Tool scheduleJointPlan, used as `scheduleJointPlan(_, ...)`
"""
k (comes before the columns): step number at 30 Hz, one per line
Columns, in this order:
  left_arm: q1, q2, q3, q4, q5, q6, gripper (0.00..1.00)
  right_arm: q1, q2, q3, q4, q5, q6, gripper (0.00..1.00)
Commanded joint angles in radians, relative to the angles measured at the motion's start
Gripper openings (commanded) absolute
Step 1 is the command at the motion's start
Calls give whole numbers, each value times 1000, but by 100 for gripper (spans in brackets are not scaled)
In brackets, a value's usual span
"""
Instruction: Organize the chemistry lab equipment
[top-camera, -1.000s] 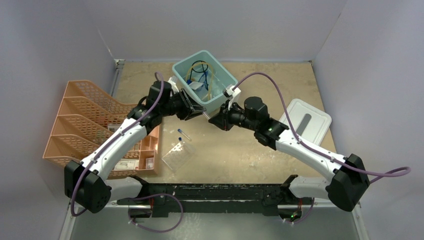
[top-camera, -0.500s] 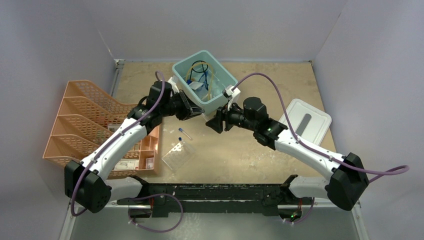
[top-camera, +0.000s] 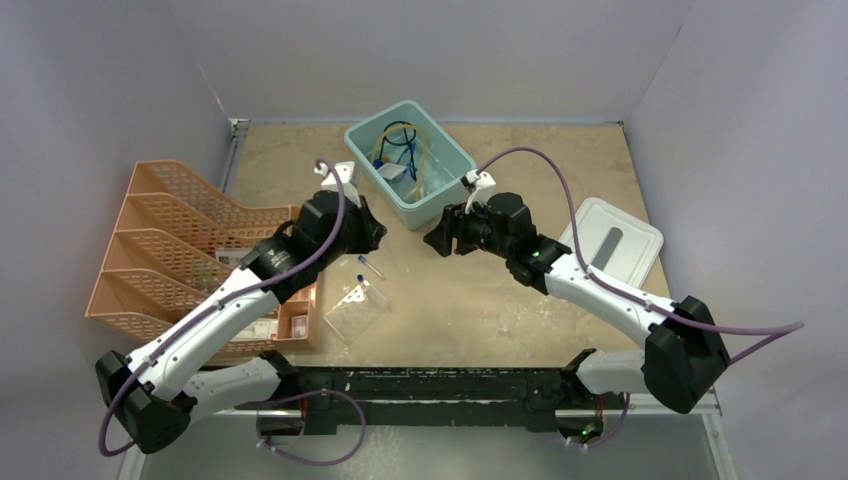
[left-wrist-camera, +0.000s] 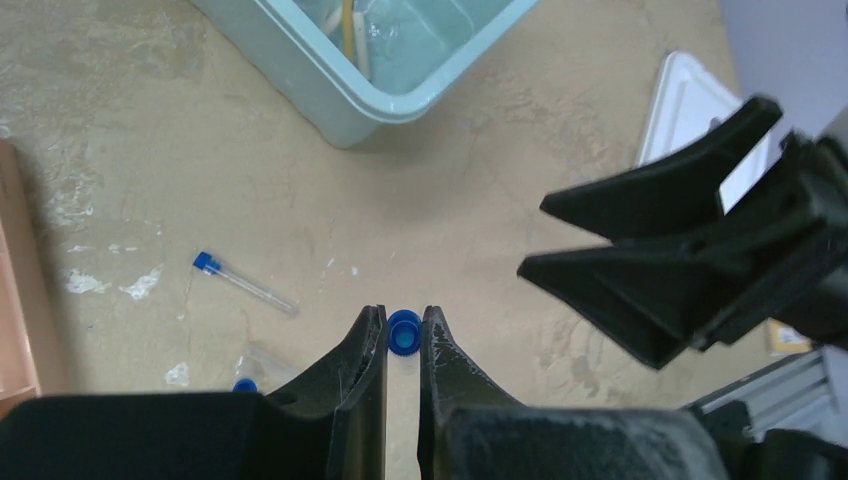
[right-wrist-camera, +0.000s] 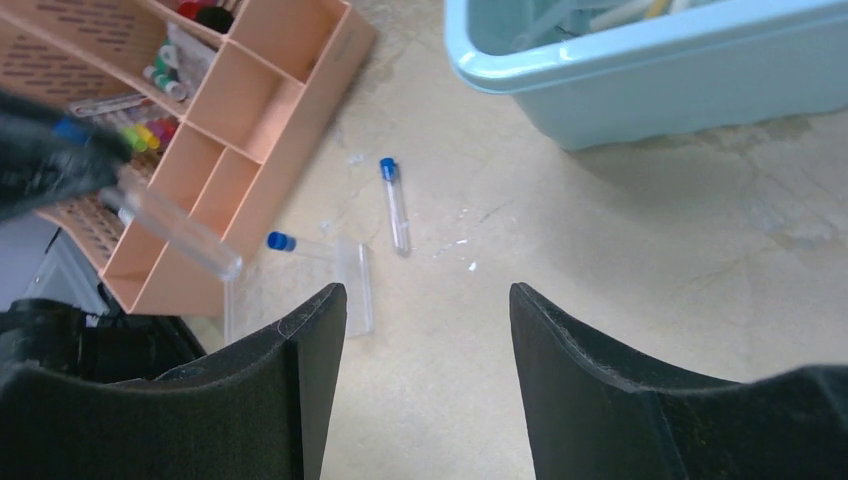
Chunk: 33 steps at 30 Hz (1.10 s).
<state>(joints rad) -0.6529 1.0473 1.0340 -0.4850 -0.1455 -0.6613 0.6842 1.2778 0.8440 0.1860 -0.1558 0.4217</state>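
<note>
Left gripper (left-wrist-camera: 403, 326): the jaws are almost together and pinch the held tube (right-wrist-camera: 180, 232) at its blue cap end, above the table (top-camera: 480, 300) at about 10 o'clock from the centre.
Right gripper (right-wrist-camera: 425, 290): the jaws are wide and hold nothing; it hangs just right of the centre and faces the left gripper.
Risk at the clear rack (top-camera: 355, 318): it lies at 7 o'clock and nothing holds it. It looks light, so a tube pushed in could shove or tip it.
Risk at the loose tube (right-wrist-camera: 396, 210): it is round and lies on the table just beyond the rack. A passing finger could make it roll.
Risk at the held tube: the grip is only near the cap and the long smooth body is free, so it may swivel or slip.
Risk between the arms: the grippers are near each other, and a crossing move could knock them together.
Risk at the teal bin (right-wrist-camera: 680, 95): it stands at 12 o'clock, just beyond both wrists, and a lifted wrist could strike it.
Count of blue-capped tubes: three, namely the held tube, the loose tube and a third tube (right-wrist-camera: 300, 244) at the rack.
Count of racks: one.
Count of bins: one.
Count of lids: one white lid (top-camera: 612, 240) at 3 o'clock.
Count of organizers: one orange organizer (top-camera: 180, 250) at 9 o'clock.
</note>
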Motion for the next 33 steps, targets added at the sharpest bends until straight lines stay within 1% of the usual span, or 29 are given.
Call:
scheduleJointPlan(1,-145,-12,-19,-26,-303,63,0,-26,17,-14,38,27,61,62)
scheduleJointPlan(8,-415,21,-73,-72,-702,-97,0,-44,42,-18,35,44,72,62)
scheduleJointPlan(11,-505,54,-92,-99,-854,-198,0,-52,52,-18,33,44,75,62)
scheduleJointPlan(14,-565,112,-105,-137,-971,-323,0,-59,65,-19,32,44,76,62)
scheduleJointPlan(17,-593,157,-116,-160,-1047,-451,0,-66,75,-19,29,37,78,61)
scheduleJointPlan(21,-601,217,-138,-209,-1100,-620,0,-73,85,-19,16,24,80,61)
scheduleJointPlan(27,-603,347,-100,-437,-1204,-935,0,-81,97,-11,-20,1,73,61)
scheduleJointPlan(29,-605,388,-80,-486,-1227,-989,0,-84,100,-6,-33,-2,69,61)
scheduleJointPlan(33,-605,418,-74,-506,-1247,-1012,0,-86,112,6,-54,1,65,60)
